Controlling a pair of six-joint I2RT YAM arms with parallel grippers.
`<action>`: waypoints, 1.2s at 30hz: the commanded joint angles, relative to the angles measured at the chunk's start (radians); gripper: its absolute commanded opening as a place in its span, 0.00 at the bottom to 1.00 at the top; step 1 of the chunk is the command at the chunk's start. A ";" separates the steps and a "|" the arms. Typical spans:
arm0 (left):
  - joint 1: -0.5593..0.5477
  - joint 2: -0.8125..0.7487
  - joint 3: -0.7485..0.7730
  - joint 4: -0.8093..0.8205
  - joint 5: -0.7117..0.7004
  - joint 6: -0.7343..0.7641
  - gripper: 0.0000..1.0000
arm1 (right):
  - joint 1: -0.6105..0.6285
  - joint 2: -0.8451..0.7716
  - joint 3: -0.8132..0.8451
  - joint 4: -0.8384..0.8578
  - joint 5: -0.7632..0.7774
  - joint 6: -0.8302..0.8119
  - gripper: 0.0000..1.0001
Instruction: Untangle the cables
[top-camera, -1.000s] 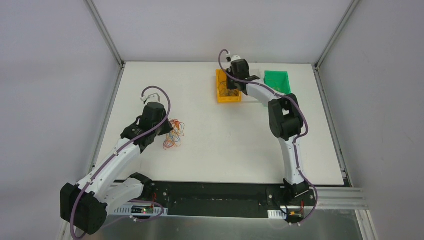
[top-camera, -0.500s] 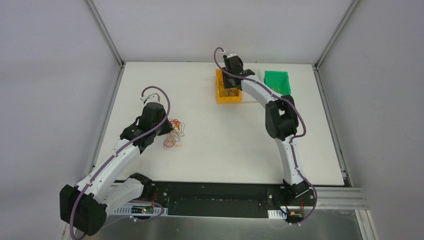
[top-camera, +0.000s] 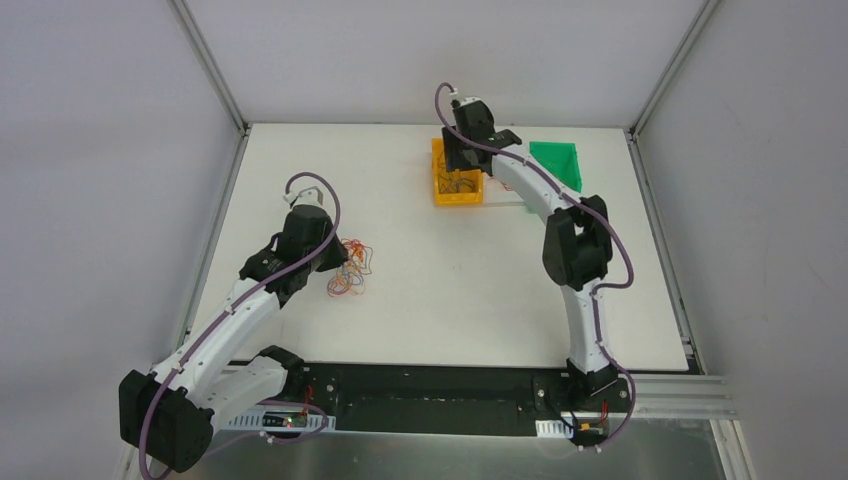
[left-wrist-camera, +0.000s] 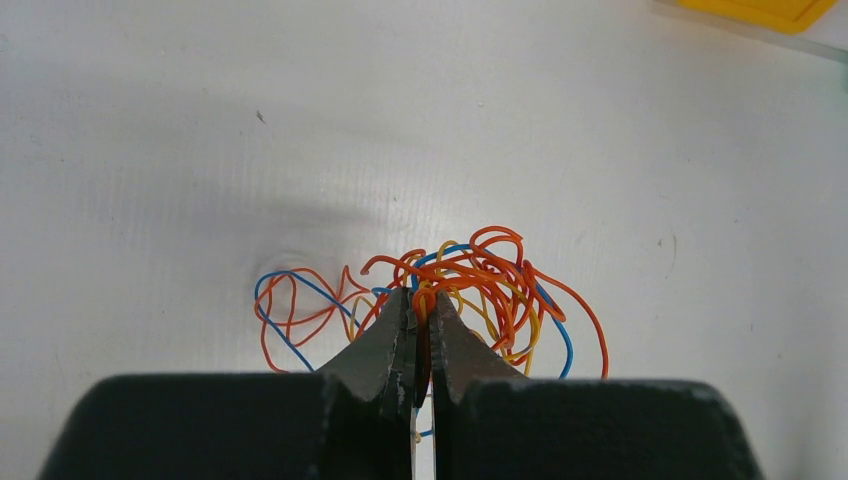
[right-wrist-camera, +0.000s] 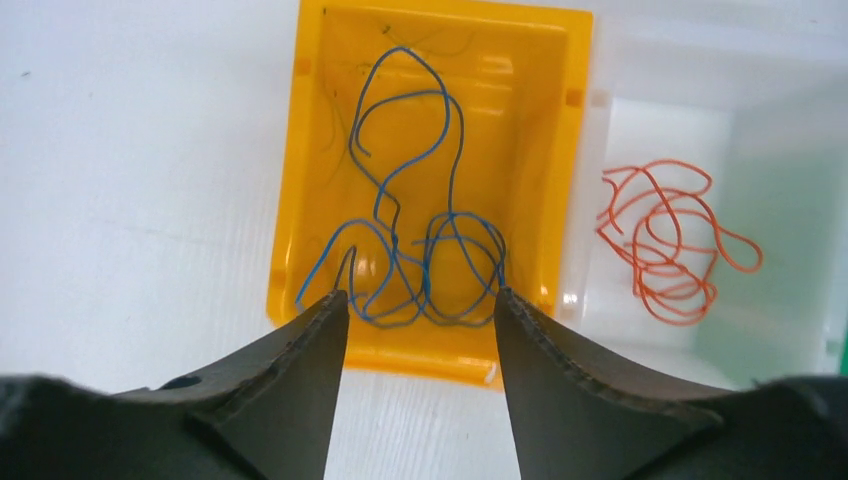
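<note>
The top external view looks down from above and behind the arm bases, far enough to take in the whole table (top-camera: 450, 300). The left wrist view looks down from close over the cables (left-wrist-camera: 480, 270), a small clump at centre left of the overhead frame. The right wrist view hangs close above the yellow bin (right-wrist-camera: 300, 150), which sits at the overhead's upper middle.
</note>
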 joint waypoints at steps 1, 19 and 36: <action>0.006 0.008 0.045 0.004 0.049 0.024 0.00 | 0.010 -0.224 -0.112 0.010 -0.039 0.036 0.62; -0.082 0.132 0.087 0.102 0.291 0.004 0.00 | 0.017 -0.732 -0.957 0.297 -0.112 0.353 0.71; -0.188 0.251 0.053 0.393 0.396 0.022 0.02 | 0.022 -0.923 -1.316 0.724 -0.270 0.424 0.71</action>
